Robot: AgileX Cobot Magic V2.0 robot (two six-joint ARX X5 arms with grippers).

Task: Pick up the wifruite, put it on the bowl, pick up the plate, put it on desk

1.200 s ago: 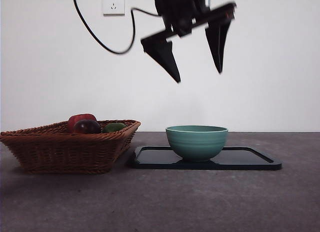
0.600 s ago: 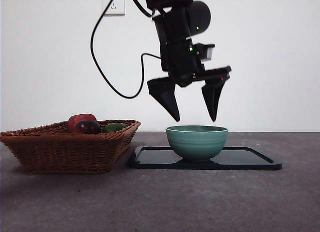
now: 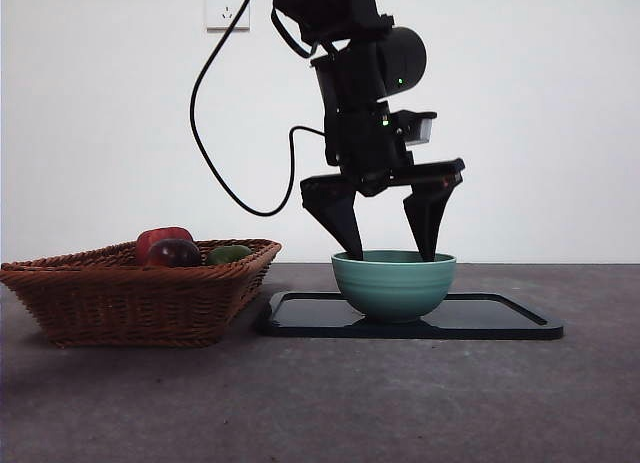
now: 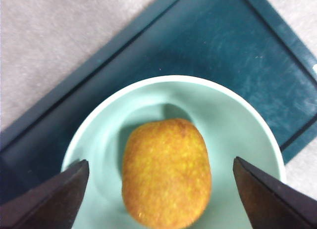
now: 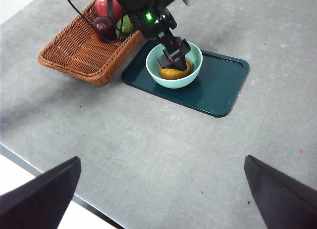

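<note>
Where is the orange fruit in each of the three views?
Front view: not visible; the bowl wall hides it.
Left wrist view: the fruit lies in the bowl, between the open left gripper jaws.
Right wrist view: the fruit shows in the bowl, partly behind the left gripper.
Shared landmark: the dark tray under the bowl.

The wifruite (image 4: 166, 172) is a dull orange, kind of egg-shaped citrus with a pebbly skin, lying on its side at the bottom of the bowl (image 4: 233, 120), free of anything gripping it. The bowl (image 3: 393, 283) is deep, round, teal-green with faint ridges on the outside, upright on the dark teal plate (image 5: 218, 88), toward its 9 o'clock end in the front view. The plate lies flat on the grey mottled tabletop (image 5: 163, 145).
</note>
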